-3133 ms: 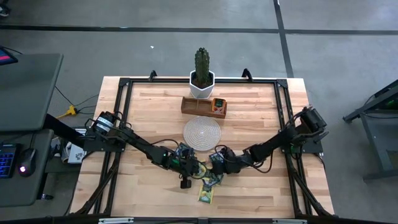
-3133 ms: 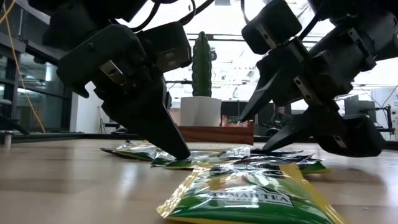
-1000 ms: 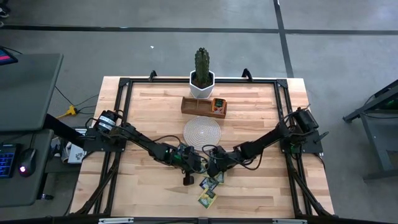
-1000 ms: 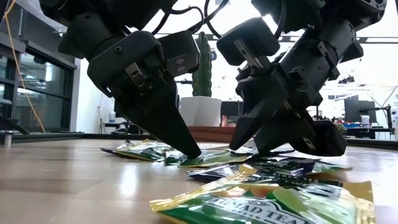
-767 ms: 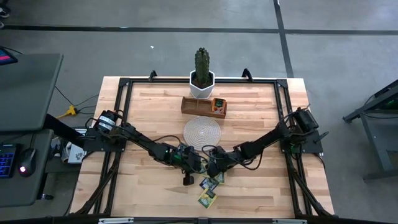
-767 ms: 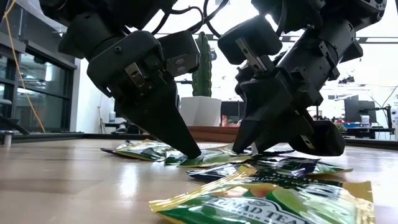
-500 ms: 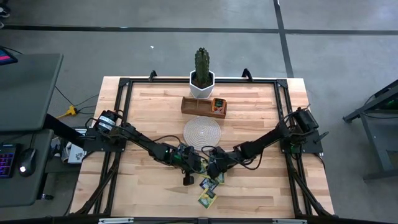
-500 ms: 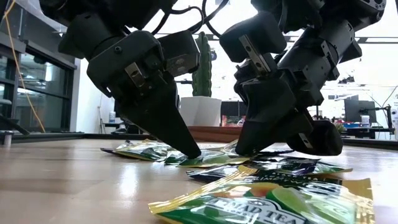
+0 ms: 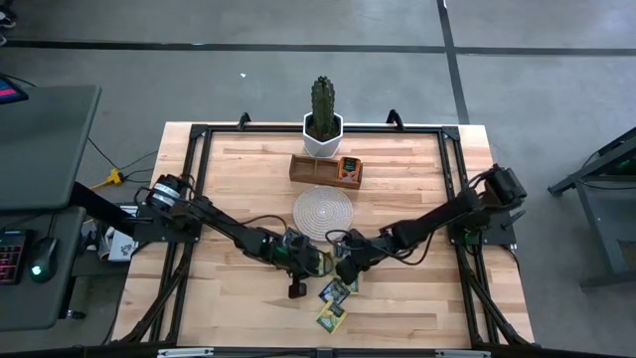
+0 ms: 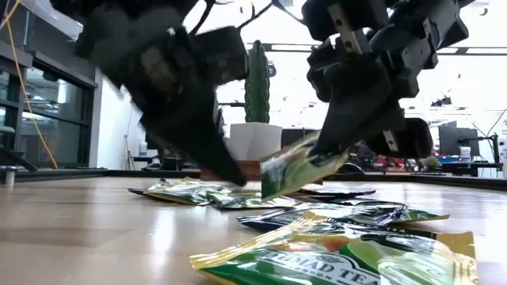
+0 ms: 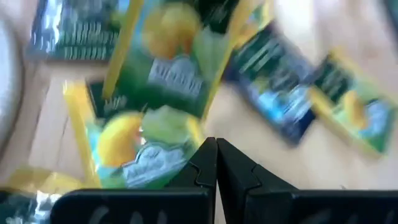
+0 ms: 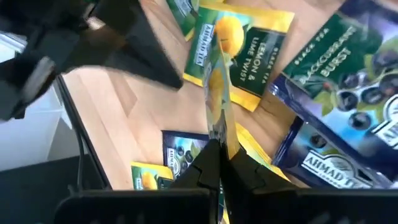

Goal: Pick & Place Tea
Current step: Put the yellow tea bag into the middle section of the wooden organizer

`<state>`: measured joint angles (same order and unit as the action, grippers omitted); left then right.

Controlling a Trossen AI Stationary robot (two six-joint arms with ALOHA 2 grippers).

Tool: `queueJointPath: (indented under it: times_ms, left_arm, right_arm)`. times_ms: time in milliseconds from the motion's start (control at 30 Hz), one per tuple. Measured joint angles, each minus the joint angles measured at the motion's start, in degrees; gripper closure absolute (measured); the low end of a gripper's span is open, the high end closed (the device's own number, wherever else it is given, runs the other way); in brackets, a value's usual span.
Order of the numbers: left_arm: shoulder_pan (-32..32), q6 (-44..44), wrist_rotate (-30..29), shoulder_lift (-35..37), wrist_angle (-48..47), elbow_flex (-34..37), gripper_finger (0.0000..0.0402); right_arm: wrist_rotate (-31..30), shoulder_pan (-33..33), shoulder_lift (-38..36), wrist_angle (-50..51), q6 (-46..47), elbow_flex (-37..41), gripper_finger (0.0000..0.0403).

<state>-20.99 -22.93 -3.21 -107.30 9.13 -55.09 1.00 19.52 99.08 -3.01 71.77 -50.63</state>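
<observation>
Lifted off the wooden table [image 9: 417, 179], a green sachet [image 10: 289, 170] hangs.

On the worktop [image 9: 248, 179] the cactus [image 9: 322, 117] stands at the back, the tray [image 9: 325, 170] before it, the mat [image 9: 322, 211] nearer still. Sachets [image 9: 333, 301] lie nearest, both hands just behind them.

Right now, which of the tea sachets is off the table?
The green-and-yellow lemon sachet pinched in the right tool. It hangs edge-down above the wood, while the other sachets lie flat in the pile on the table.
</observation>
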Motion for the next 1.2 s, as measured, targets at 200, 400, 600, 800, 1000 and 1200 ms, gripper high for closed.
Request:
queueJointPath:
  times_ms: [200, 400, 600, 800, 1000, 1200]
  left_arm:
    - [0.55, 0.21, 0.12, 1.99, -0.34, 0.07, 0.04]
    - [2.12, 1.07, -0.32, 3.89, -2.09, 0.13, 0.04]
    - [2.69, 3.0, -3.01, 7.52, -4.01, 0.47, 0.04]
    - [3.77, 3.35, -7.74, 13.01, -4.34, 4.21, 0.04]
    - [5.38, 2.68, -9.47, 18.08, 0.58, 10.99, 0.0401]
    - [7.88, 1.13, -9.51, 22.73, 11.95, 19.93, 0.0401]
  right_arm:
    - [1.72, -0.4, -3.65, 3.76, -3.89, 0.02, 0.0402]
    - [2.66, -2.19, -10.03, 12.87, -12.65, 0.0, 0.0403]
    - [1.76, -6.34, -16.11, 31.04, -26.07, -6.15, 0.0403]
    - [-2.24, -12.39, -15.33, 51.8, -42.66, -20.91, 0.0403]
    - [-2.59, -19.34, -11.93, 64.58, -56.54, -32.29, 0.0403]
    - [-3.12, -24.38, -5.0, 76.39, -68.33, -44.22, 0.0402]
